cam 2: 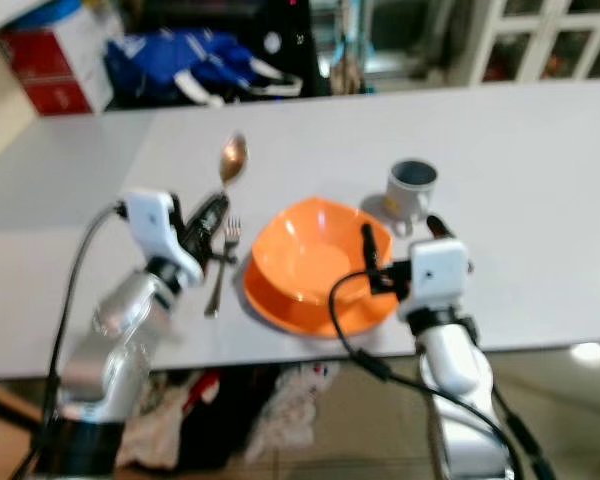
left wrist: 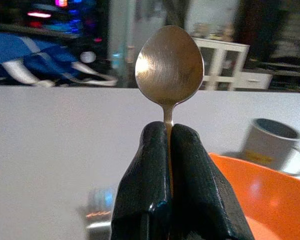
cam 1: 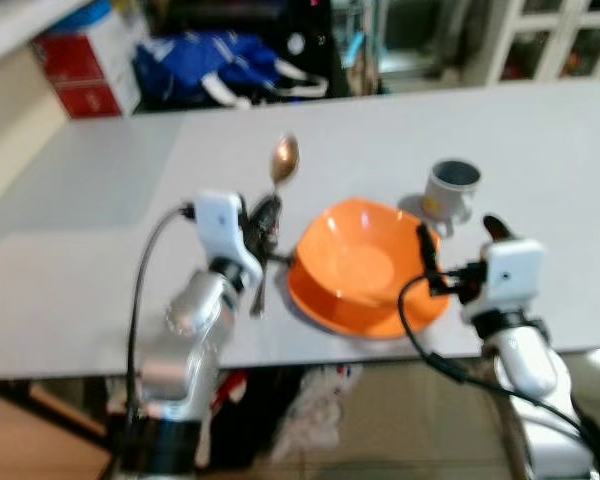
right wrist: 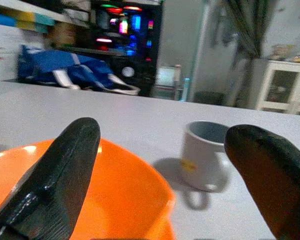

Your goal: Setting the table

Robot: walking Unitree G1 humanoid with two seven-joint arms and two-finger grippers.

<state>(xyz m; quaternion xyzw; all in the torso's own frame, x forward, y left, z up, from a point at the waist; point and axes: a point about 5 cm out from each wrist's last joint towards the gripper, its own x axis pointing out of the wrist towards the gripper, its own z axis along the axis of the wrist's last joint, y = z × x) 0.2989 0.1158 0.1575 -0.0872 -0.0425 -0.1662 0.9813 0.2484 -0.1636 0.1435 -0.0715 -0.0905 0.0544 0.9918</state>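
Two claws up: left claw (cam 1: 265, 222) pinched the spoon (left wrist: 169, 67) upright; right claw (right wrist: 160, 165) gaped empty near the counter's (cam 1: 100, 260) front edge. Best lowered flat beside the fork (cam 2: 220, 265), clear of the bowl (cam 1: 365, 265).

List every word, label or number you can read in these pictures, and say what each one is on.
No text can be read in any view.
Grey mug: a small yellow mark on its side, too blurred to read.
Red and white box behind the table: no print can be made out.
Orange bowl, the spoon clamped in the left tool, and the fork: no markings show.
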